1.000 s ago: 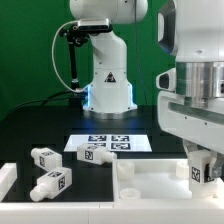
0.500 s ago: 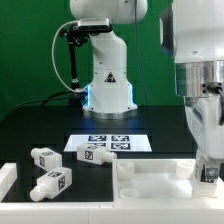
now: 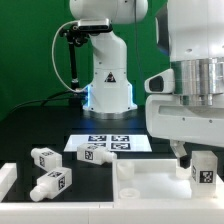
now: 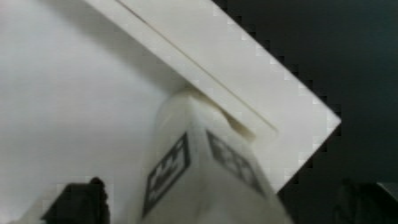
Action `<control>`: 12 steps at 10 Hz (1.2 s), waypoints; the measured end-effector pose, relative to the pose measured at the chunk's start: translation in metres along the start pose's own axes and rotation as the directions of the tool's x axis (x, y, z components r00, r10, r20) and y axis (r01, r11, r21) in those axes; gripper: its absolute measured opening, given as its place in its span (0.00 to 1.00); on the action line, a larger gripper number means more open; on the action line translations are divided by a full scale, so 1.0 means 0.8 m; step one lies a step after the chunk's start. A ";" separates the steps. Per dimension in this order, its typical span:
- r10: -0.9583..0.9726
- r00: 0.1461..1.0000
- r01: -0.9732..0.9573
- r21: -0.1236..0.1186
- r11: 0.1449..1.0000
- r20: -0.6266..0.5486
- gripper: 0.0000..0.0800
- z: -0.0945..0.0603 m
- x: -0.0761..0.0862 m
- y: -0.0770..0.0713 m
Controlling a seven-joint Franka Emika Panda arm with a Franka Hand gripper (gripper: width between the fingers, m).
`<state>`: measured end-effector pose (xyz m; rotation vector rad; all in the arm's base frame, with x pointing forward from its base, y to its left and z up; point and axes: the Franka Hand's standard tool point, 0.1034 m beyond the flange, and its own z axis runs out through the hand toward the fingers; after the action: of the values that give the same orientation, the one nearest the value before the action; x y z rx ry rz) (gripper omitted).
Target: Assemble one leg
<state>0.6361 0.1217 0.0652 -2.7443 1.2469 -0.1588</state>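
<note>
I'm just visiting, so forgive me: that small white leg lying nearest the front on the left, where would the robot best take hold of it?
Probably around the middle of the front leg, coming straight down from above. It lies on its side on the table, with tags on the long sides and its tagged end facing the exterior view's right. The second leg lies apart behind it, so the fingers should have room either side.

The black table (image 3: pixel 40 130) carries the marker board (image 3: pixel 108 143) far, three legs (image 3: pixel 44 158) left, tabletop (image 3: pixel 160 180) near right.
</note>
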 end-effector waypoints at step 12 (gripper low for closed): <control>-0.397 0.918 0.397 -0.035 0.917 0.008 0.36 -0.005 0.019 0.003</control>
<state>0.6437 0.1083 0.0697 -2.9940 0.6796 -0.1731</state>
